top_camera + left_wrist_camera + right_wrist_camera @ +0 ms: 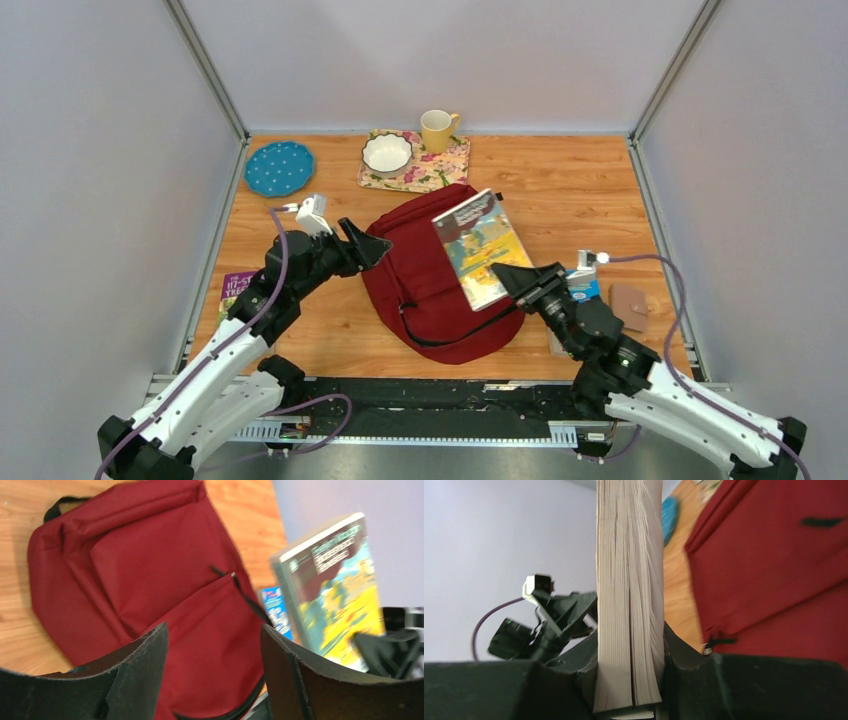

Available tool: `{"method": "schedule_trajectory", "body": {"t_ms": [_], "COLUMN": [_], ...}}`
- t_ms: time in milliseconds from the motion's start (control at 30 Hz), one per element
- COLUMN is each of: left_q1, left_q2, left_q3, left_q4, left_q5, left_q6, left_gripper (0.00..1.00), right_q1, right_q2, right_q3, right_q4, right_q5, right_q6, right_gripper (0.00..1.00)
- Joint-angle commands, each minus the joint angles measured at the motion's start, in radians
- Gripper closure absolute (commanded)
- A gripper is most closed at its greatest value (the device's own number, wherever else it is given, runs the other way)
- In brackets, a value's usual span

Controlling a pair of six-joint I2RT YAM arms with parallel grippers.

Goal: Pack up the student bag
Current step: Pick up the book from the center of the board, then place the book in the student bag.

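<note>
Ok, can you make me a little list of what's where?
bag: red, lying mid-table
book: held tilted over the bag
right gripper: shut on the book's edge
left gripper: open, empty, at the bag's left side
back of table: plate, mug, bowl on a flowery mat
</note>
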Motion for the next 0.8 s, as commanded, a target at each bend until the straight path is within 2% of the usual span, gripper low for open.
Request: {"method": "schedule_trajectory", "body": {"t_ms": [0,100,133,167,233,400,567,700,767], "left_q1": [-0.015,-0.073,-0.143,-0.177,-0.295,-0.463,-0.532,-0.546,-0.547], "left_q2": [0.048,0.119,0.14,0.195,0.26,0.484,0.628,0.72,0.76], "left_q3": [0.006,0.055,0.098,0.124,0.209,0.355,0.409,0.471,0.5], "left_q4": [-0.108,-0.094,-0.096,-0.097,-0.108,-0.108,-0.001,-0.017,-0.031], "left_q5": [0.044,0.037,0.025,-0.007,-0.049,-0.048,0.072,0.141,0.178], "left_q6": [0.154,0.216,0.263,0.288,0.367,0.487,0.526,0.536,0.538], "left_gripper": [0.25,0.25,0.25,0.25,0.24,0.24,0.23,0.23,0.27], "right_q1": [-0.006,-0.009,-0.007,-0.007,-0.007,-0.006,-0.006,-0.006,-0.006], "right_q2": [-0.241,-0.327,-0.335,-0.333,-0.32,-0.277,-0.336,-0.361,-0.346], "right_q3": [0.148,0.254,0.279,0.305,0.378,0.498,0.545,0.549,0.549], "right_q4": [-0.469,-0.682,-0.73,-0.821,-0.897,-1.17,-1.239,-1.242,-1.249], "right_q5": [0.343,0.439,0.471,0.482,0.498,0.548,0.553,0.53,0.519], "right_q6": [-0.16,-0.198,-0.203,-0.206,-0.215,-0.166,-0.163,-0.163,-0.16], "right_gripper": [1.0,1.0,1.0,1.0,1.0,1.0,1.0,1.0,1.0]}}
